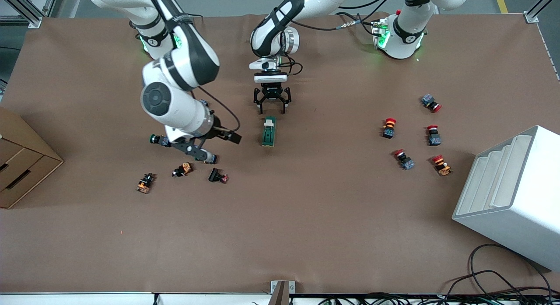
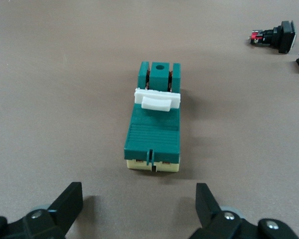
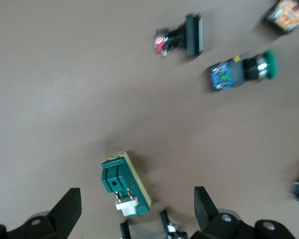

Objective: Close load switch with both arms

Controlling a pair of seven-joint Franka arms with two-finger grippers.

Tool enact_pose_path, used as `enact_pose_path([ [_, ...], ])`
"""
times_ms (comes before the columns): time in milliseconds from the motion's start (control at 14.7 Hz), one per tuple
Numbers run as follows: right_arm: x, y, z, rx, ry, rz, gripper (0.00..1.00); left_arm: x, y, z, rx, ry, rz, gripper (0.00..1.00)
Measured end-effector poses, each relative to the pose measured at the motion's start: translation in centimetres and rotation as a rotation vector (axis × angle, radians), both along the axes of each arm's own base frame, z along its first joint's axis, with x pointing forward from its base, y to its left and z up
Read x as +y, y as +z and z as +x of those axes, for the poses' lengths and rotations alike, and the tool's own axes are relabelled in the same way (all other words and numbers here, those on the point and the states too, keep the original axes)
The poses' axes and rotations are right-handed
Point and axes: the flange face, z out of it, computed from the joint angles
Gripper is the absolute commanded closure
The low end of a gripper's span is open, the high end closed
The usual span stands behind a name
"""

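One load switch [image 1: 269, 131] is lying near the middle of the counter [image 1: 306, 217], its long side running toward the front camera. Its body is dark green with a ribbed top over a cream base. A white lever [image 2: 157, 99] is sitting across it, toward the end with the round hole, away from the left pincer [image 1: 272, 104]. Nothing is touching it.

Five red-capped buttons [image 1: 388, 127] are lying scattered toward the left arm's end of the counter. Toward the right arm's end are at least four small buttons: one green-capped [image 1: 157, 140], two with orange parts [image 1: 145, 183], and one black [image 1: 217, 176].

One white stepped box [image 1: 512, 195] is standing at the left arm's end of the counter, and one cardboard box [image 1: 22, 165] at the right arm's end.

The left pincer is hanging over the counter just beside the switch's cream end, with its fingers [image 2: 70, 201] spread wide. The right pincer [image 1: 192, 148] is hanging over the group of small buttons beside the switch, also spread wide and holding nothing.
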Motion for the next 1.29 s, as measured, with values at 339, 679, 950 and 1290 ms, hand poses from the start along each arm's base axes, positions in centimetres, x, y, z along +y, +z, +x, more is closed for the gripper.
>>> enact_pose_path([
  [339,4.1,-5.1,-4.7,-0.042,-0.045,0.063,0.0,0.0,0.0,0.0,0.0,0.001,-0.001,0.0],
  [679,7.5,-9.8,-8.7,-0.082,-0.093,0.092,0.0,0.0,0.0,-0.1,-0.001,0.0,0.0,0.0],
  [950,9.6,-13.5,-11.1,-0.119,-0.128,0.093,0.0,0.0,0.0,-0.3,-0.002,0.002,0.001,0.01],
  [1290,10.1,-14.3,-11.6,-0.125,-0.172,0.106,0.0,0.0,0.0,-0.3,-0.003,0.001,0.002,0.01],
])
